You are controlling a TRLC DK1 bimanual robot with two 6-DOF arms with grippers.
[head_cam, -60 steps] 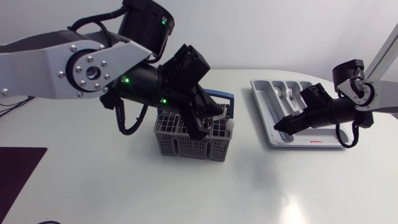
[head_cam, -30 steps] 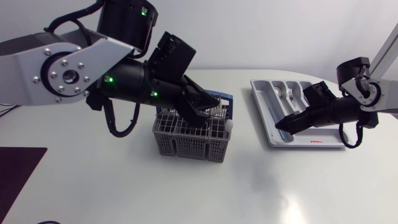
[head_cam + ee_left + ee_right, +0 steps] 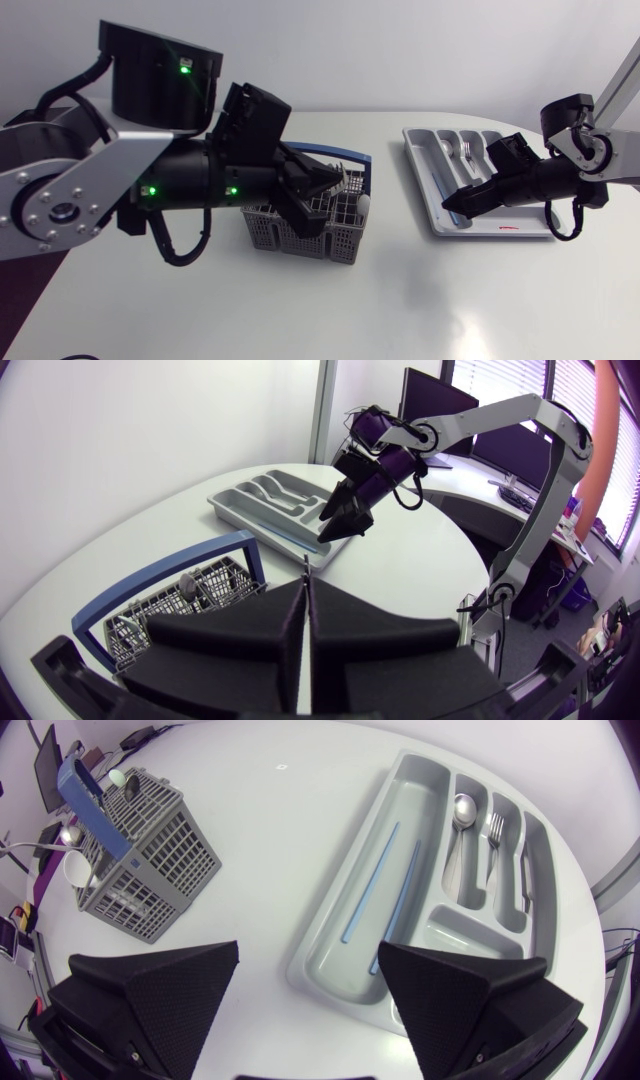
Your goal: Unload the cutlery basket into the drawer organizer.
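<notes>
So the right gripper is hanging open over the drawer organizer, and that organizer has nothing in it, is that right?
Not quite. The drawer organizer is not empty: the right wrist view shows two blue chopsticks, a spoon and a fork lying in its compartments. The rest holds: the right gripper hangs open over it.

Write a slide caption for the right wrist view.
Open right gripper above the drawer organizer, which holds chopsticks, spoon and fork; cutlery basket nearby.
</notes>
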